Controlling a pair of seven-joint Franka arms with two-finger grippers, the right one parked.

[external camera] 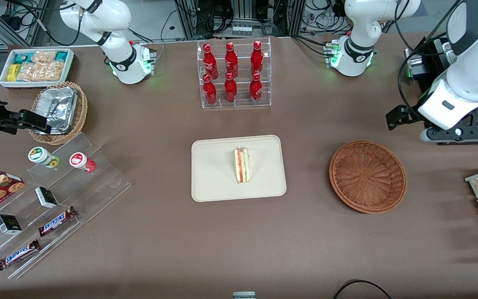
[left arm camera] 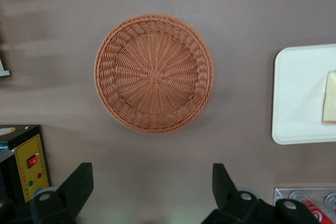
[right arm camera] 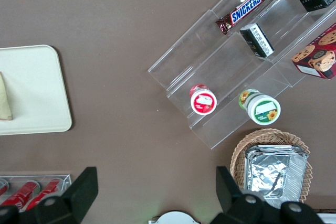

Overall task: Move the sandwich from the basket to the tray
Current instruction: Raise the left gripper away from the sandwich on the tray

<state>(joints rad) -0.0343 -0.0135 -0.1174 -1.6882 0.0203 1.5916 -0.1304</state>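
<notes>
Wicker basket (external camera: pixel 367 176) empty; sandwich (external camera: pixel 242 165) rests on tray (external camera: pixel 206 182); gripper (left arm camera: pixel 152 192) raised above basket, jaws apart, released.

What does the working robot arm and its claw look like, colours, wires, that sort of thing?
The working left arm is glossy white with rounded shells and dark grey joint bands. Black cables loop around it. Its round white base glows green. The black two-finger gripper, above the table beside the reddish-brown wicker basket, has wedge-shaped black fingers, open.
</notes>
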